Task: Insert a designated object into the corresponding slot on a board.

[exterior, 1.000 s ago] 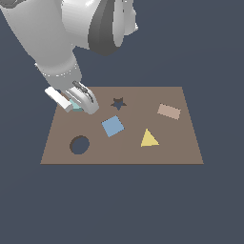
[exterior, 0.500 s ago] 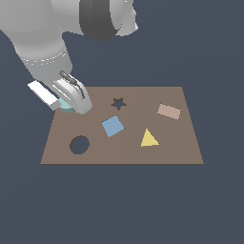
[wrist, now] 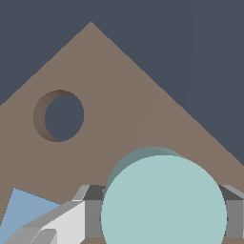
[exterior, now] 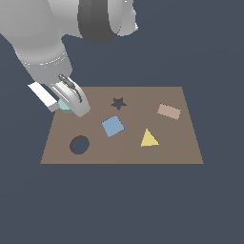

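Pale teal disc (wrist: 163,200), brown board (exterior: 171,147), dark round hole (exterior: 79,145), blue square (exterior: 112,126), yellow triangle (exterior: 149,138)

The bulky grey-white robot arm reaches down from the exterior view's upper left, wrist angled toward that view's lower right. Its end effector (exterior: 65,104) has both pale fingers (wrist: 62,224) closed against a small pale teal round disc (wrist: 163,200).

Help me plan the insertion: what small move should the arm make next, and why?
Probably carry the teal disc sideways toward the round hole. The gripper appears shut on the disc near the board's far corner on the exterior view's left, and the hole sits nearer the camera, empty and unobstructed.
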### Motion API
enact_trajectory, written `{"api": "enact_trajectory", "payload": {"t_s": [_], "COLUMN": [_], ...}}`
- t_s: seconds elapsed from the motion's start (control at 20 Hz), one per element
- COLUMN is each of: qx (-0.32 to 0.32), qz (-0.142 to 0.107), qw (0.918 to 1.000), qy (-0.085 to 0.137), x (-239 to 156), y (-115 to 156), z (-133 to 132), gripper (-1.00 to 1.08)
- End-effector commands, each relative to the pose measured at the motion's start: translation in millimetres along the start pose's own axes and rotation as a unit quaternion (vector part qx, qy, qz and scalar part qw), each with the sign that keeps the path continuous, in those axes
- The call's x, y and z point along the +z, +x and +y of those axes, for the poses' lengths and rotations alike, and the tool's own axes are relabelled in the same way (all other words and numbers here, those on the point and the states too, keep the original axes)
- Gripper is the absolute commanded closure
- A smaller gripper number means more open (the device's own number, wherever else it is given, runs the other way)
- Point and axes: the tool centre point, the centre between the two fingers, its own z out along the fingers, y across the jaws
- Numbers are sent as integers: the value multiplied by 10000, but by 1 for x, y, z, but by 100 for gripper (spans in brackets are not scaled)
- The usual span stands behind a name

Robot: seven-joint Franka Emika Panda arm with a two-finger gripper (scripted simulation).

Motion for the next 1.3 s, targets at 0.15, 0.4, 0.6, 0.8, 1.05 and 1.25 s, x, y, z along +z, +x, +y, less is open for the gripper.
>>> {"api": "enact_trajectory", "payload": {"t_s": [0.15,0.4,0.6,0.8,1.05,1.25], "qx": [478,1136,1800,2571,3614,4399], "qz": [-56,-133,-193,-245,-279,-279], "qw": [9988,9934,9833,9657,9313,8965], "qy": [-38,-103,-172,-255,-365,-441], "x": [5,13,21,29,38,45], "y": [4,10,15,21,30,36], "z": [2,5,7,8,8,5], "gripper": [108,108,108,108,108,108]}}
